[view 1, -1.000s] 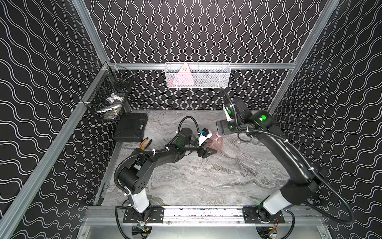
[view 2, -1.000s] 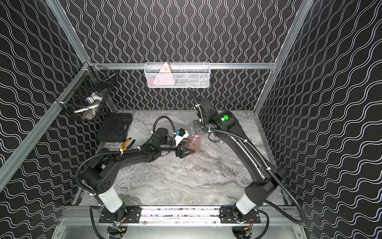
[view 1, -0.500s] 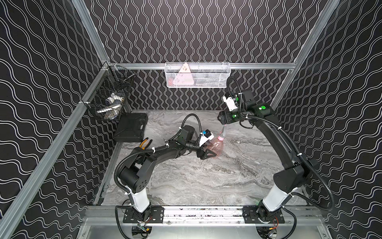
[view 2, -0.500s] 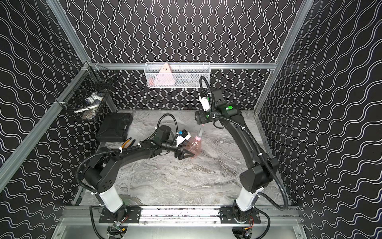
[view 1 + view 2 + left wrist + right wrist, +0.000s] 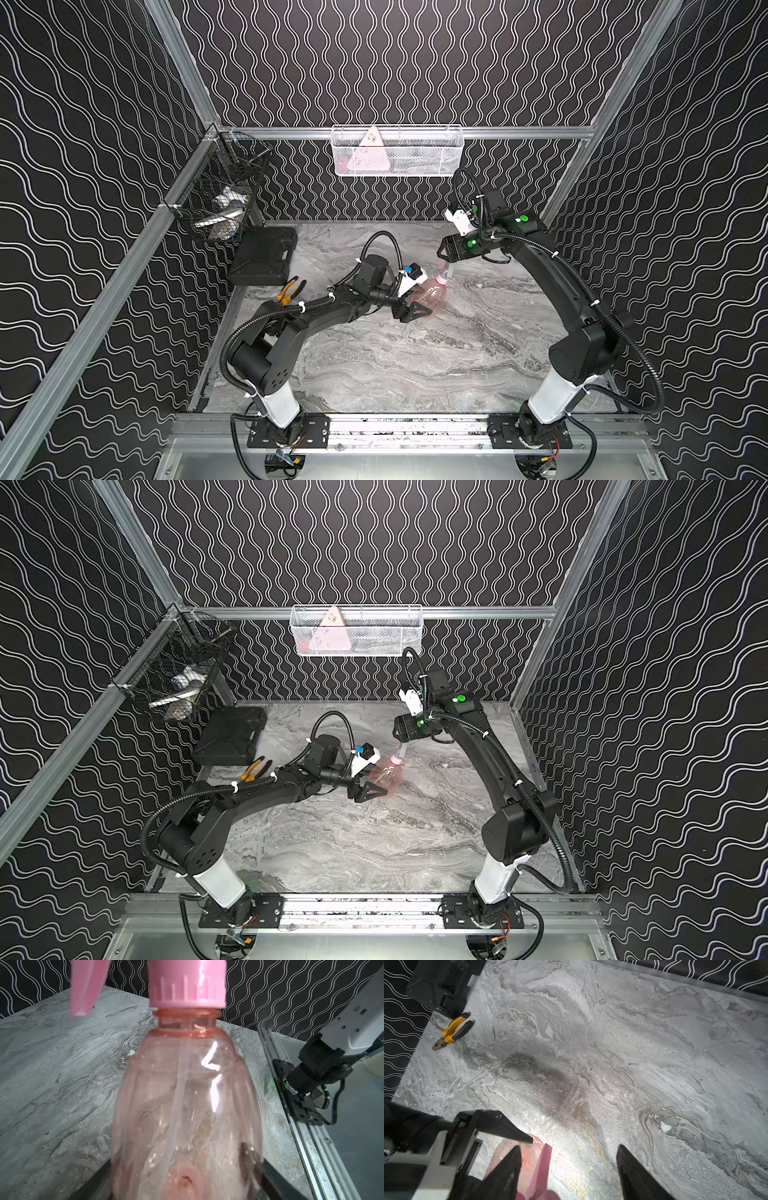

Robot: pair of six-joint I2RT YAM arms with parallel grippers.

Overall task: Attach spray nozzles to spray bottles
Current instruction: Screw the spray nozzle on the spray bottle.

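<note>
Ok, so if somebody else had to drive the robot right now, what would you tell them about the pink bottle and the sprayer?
Left tool: shut on the wide base of the pink bottle, neck pointing toward the right arm.
Right tool: open, with a jaw on either side of the nozzle and not yet gripping it.
Nozzle: its collar sits on the bottle neck, and the dip tube runs down inside the bottle.
Done: the nozzle is inserted and seated.
Left to do: probably close the right tool on the nozzle and twist it. The pictures don't show whether the collar is already tight.
</note>
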